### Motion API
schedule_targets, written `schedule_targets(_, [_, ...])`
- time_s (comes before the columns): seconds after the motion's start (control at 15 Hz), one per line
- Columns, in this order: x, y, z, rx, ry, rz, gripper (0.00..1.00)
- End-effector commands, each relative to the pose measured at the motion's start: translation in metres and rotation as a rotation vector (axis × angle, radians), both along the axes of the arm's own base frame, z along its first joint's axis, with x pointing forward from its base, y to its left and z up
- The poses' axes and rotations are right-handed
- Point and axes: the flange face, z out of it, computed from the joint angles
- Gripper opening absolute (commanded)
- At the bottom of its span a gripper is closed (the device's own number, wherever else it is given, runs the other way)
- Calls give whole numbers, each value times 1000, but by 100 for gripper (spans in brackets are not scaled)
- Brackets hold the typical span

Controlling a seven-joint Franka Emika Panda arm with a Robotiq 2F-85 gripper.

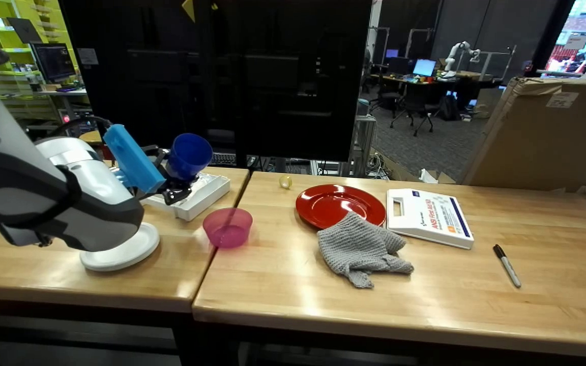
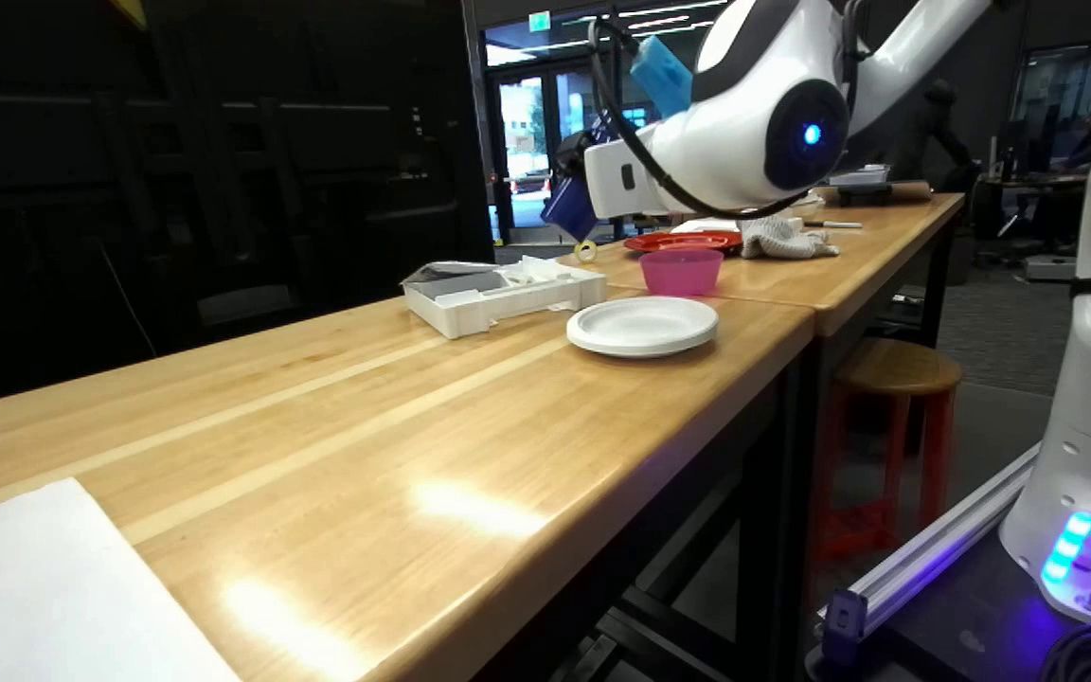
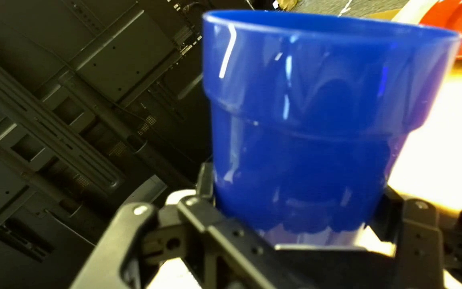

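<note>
My gripper is shut on a blue cup and holds it in the air, tilted, above the table. In the wrist view the cup fills the middle, with black fingers on both sides of its lower part and its rim away from the palm. The cup also shows in an exterior view, partly hidden by the wrist. A translucent pink bowl stands on the table below, near the seam between two tables. A white tray with things in it lies under the gripper.
White plates lie near the table's front edge. A red plate, a grey cloth, a white first aid kit, a marker and a tape roll lie on the table. A large black panel stands behind.
</note>
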Motion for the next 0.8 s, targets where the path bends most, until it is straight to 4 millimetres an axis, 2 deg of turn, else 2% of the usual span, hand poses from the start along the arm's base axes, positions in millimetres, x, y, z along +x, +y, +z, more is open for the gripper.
schedule_targets(0.0, [5, -11, 1, 28, -24, -41, 58])
schedule_targets(0.33, [3, -9, 7, -6, -64, -42, 58])
schedule_targets(0.73, [8, -29, -2, 12, -74, -34, 58])
